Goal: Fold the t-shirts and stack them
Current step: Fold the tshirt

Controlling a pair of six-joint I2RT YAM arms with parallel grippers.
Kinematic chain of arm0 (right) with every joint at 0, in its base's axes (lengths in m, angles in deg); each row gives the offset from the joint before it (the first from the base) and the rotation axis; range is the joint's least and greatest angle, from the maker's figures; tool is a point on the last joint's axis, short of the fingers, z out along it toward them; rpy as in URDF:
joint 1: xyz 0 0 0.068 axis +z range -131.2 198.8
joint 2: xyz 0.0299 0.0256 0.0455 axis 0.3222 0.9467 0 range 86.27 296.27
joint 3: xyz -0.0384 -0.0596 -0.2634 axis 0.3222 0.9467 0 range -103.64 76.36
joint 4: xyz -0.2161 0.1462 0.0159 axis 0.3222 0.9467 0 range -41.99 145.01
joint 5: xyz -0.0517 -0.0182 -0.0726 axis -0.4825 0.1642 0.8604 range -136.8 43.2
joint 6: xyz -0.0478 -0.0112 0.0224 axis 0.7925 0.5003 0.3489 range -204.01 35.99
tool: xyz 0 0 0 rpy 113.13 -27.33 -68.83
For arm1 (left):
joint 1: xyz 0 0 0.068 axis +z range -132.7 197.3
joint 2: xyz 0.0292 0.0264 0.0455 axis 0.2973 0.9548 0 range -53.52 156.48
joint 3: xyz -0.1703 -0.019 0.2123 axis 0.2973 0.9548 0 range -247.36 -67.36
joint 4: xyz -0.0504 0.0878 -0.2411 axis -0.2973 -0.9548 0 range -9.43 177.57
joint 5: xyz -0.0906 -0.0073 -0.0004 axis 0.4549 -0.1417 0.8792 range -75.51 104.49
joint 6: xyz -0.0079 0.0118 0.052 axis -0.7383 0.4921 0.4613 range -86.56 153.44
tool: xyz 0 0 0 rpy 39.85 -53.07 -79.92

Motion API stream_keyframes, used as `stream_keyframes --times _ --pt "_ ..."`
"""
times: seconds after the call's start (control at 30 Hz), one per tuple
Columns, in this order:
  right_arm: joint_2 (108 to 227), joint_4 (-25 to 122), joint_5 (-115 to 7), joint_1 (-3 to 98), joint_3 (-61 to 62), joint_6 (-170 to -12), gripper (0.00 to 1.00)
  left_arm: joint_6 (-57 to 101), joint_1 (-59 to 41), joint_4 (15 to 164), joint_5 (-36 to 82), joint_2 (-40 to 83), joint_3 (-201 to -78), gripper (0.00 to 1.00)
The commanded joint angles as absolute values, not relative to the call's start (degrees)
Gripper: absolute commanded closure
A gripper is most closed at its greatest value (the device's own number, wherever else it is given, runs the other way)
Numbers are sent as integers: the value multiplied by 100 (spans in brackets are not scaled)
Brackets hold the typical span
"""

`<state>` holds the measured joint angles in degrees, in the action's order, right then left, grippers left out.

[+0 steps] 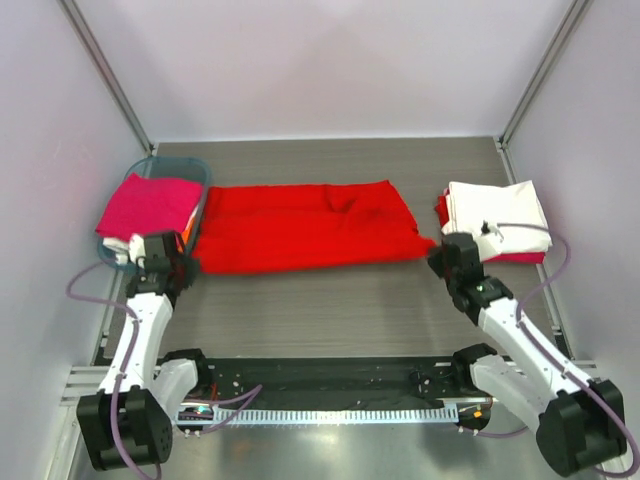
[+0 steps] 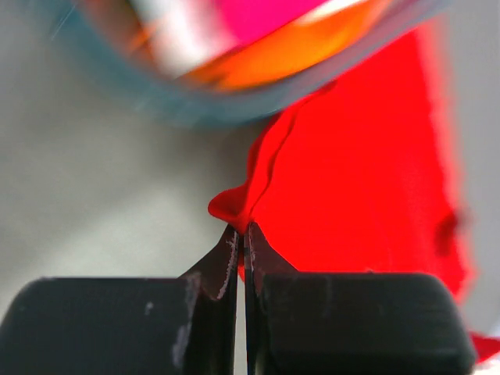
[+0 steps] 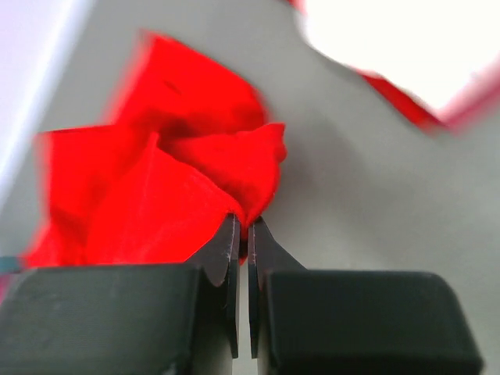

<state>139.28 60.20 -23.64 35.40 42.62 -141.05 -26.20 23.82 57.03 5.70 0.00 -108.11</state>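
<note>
L pincer (image 2: 243, 230) – jaws pressed all but together, nipping the near-left corner of the red shirt (image 1: 300, 225). A small peak of cloth stands up just past the tips. R pincer (image 3: 243, 223) – likewise closed down, tips pinching the shirt's near-right corner, cloth bunched in folds beyond them.

The red shirt lies spread on the counter (image 1: 330, 300), long side running left-right betw. the two pincers, w/ a few wrinkles near its far edge.

Just left of the red shirt sits a teal basket (image 1: 170, 163), its rim close by the pinched corner. A pink shirt (image 1: 145, 205) is draped over the top, and a bit of orange shirt (image 2: 297, 51) shows inside on the side facing the red shirt.

Just right of the red shirt's right corner is a folded white shirt (image 1: 495, 215). It lies on red cloth (image 1: 525, 258), whose edges peek out on the near side and on the side toward the red shirt.
</note>
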Motion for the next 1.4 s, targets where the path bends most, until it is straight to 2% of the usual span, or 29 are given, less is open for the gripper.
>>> stream_keyframes --times 0.0,0.1,0.3,0.57,0.9,0.97,1.0,1.07,1.1,1.2,1.23,1.27,1.3,1.37 --pt "13102 6585 -2210 3497 5068 -14553 99 -2658 2477 5443 860 -280 -9814 100" --pt "12392 6962 -2201 3497 5535 -14571 99 -2773 2477 5532 1010 -588 -9270 100" --pt "11801 7692 -2227 3497 5773 -14554 99 -2791 2477 5374 1001 -939 -9083 100" --pt "11966 7780 -2236 3497 5738 -14510 99 -2676 2477 5101 887 -1019 -9329 100" --pt "11545 7825 -2227 3497 6098 -14756 99 -2896 2468 5198 1080 -1221 -8925 99" --pt "11562 7860 -2254 3497 6107 -14782 94 -2896 2477 5189 1054 -1238 -8916 99" --pt "11554 7877 -2254 3488 6098 -14791 86 -2905 2477 5163 1028 -1247 -8916 99" --pt "11510 7895 -2245 3488 6081 -14791 55 -2861 2477 5154 1071 -1343 -8959 82" --pt "11449 7895 -2175 3497 6046 -14678 53 -2844 2477 5128 1124 -1405 -8995 69" --pt "11413 7904 -2026 3497 5704 -14292 52 -2791 2451 4891 1116 -1746 -9267 55" --pt "11474 7895 -1930 3497 5459 -14160 51 -2825 2416 4847 1055 -1853 -9380 46" --pt "11544 7869 -1903 3497 5326 -14036 51 -2843 2389 4681 1037 -1941 -9477 43" --pt "11614 7825 -1885 3497 5194 -13913 51 -2800 2372 4601 1002 -2107 -9600 33" --pt "11983 7597 -1902 3497 4816 -13465 52 -2669 2380 4425 756 -2214 -10065 30"
